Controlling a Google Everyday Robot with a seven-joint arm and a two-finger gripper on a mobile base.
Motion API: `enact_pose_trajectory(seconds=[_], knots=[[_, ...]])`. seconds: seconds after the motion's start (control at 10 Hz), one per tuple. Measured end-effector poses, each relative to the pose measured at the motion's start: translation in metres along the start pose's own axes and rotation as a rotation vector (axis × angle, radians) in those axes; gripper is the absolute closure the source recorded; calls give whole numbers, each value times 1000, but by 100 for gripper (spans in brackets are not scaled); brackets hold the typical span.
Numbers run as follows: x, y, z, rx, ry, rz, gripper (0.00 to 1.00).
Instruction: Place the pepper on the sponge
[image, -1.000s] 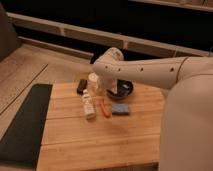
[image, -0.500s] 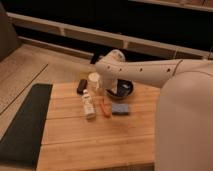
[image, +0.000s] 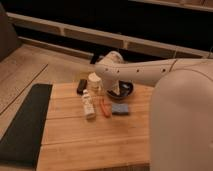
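A wooden tabletop (image: 95, 142) carries all the things, and they are gathered in its far half. The pepper (image: 105, 107) lies flat on the wood, with its length pointing from the far edge toward the near edge. The sponge (image: 120, 108) lies just beside it, on the side of the right edge. Whether the two touch, I cannot tell. The pepper is not on the sponge.

On the other side of the pepper lies a white bottle (image: 88, 105), on its side and about parallel to it. Closer to the far edge stands a dark bowl (image: 129, 92), behind the sponge. A pale round container (image: 94, 79) and a small dark object (image: 81, 86) are near the far edge, toward the left. A black mat (image: 25, 120) lies along the left edge of the tabletop.

The white arm (image: 145, 72) reaches in from the right side. The end effector (image: 119, 89) hangs over the bowl, mostly hidden under the arm. Its jaws stand apart and it holds nothing; it is apart from the pepper and the sponge.
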Motion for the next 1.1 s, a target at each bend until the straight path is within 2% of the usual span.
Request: enact_pose_trajectory(seconds=[0.2, 0.4, 0.5, 0.8, 0.9, 1.1], knots=[[4, 5, 17, 31, 27, -10, 35], [13, 6, 36, 50, 72, -7, 35], [21, 9, 52, 56, 114, -7, 35], [31, 21, 77, 23, 182, -8, 35], [31, 27, 83, 6, 196, -12, 35], [27, 35, 84, -19, 197, -25, 35]])
